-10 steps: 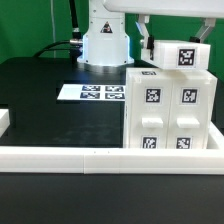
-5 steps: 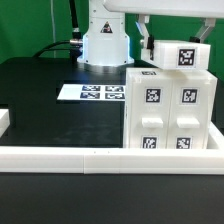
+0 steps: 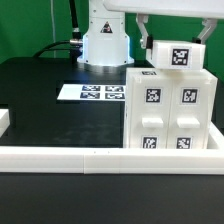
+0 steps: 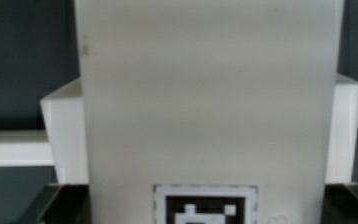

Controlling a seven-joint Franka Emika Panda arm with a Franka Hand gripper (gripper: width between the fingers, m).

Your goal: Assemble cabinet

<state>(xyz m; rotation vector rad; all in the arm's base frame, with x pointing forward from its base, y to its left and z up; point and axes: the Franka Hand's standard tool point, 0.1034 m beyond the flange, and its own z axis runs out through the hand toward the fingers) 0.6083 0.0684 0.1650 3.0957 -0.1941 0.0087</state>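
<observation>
Looks nearly done: the cabinet [image 3: 168,115] is parked on the desk [image 3: 40,100] at the exterior view's right, front blocks [image 3: 152,98] seemingly fitted, while the top panel [image 3: 180,57] is clamped in the end effector [image 3: 175,46] right above it, probably not seated yet.

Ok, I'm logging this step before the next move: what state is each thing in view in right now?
Gripper: closed on the panel, one finger at each side.
Panel: held just over the cabinet's top, marker facing the exterior view; contact with the cabinet unclear.
Cabinet: upright on the table, behind the rail.
Marker board: flat on the table.
Rail: lying along the front.
</observation>
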